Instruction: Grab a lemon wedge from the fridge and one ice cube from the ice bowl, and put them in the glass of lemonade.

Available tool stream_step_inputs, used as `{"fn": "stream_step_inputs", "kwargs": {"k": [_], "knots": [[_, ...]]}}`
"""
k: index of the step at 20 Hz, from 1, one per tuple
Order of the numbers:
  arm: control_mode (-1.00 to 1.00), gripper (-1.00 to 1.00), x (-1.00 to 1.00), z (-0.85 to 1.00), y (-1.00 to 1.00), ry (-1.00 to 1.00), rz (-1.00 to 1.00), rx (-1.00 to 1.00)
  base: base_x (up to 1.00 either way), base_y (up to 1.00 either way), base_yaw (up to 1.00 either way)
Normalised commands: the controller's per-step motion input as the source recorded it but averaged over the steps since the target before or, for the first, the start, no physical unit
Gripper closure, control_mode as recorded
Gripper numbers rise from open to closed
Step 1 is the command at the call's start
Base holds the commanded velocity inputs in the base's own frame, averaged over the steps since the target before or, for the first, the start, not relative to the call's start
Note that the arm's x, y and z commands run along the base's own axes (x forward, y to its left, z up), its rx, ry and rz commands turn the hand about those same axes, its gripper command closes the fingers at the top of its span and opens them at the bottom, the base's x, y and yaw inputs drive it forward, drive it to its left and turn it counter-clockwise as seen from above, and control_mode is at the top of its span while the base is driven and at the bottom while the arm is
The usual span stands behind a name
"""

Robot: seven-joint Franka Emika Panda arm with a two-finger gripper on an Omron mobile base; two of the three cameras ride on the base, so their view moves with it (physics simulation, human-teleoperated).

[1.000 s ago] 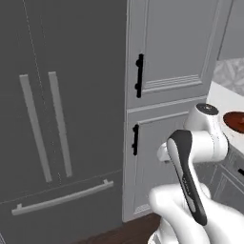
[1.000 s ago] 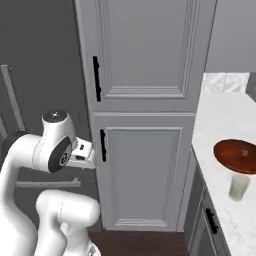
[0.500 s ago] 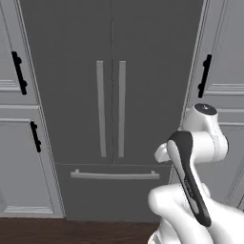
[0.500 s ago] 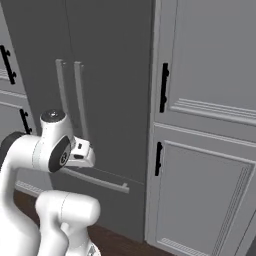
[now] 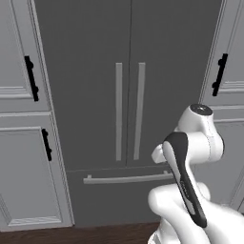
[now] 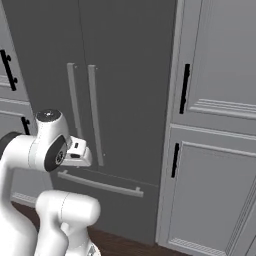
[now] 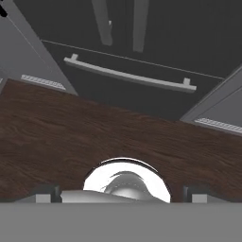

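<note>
Fridge [image 5: 128, 95] stands shut ahead, both doors closed, while the hand [image 7: 120, 194] hangs released over dark wooden floor [image 7: 94, 137].

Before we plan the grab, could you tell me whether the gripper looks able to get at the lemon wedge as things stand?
Probably not: both doors of the tall dark grey fridge are shut, and the open gripper is tucked low over the dark wooden floor, pointing down.
</note>
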Motion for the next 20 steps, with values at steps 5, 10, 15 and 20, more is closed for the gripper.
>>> {"fn": "stream_step_inputs", "kwargs": {"k": [5, 10, 15, 20], "knots": [[1.0, -1.0, 0.0, 0.0, 0.0, 0.0, 0.0, 0.0, 0.33, 0.26, -0.36], [1.0, -1.0, 0.0, 0.0, 0.0, 0.0, 0.0, 0.0, 0.17, 0.35, -0.3], [1.0, -1.0, 0.0, 0.0, 0.0, 0.0, 0.0, 0.0, -0.22, 0.09, 0.0], [1.0, -1.0, 0.0, 0.0, 0.0, 0.0, 0.0, 0.0, -0.17, 0.09, 0.16]]}}
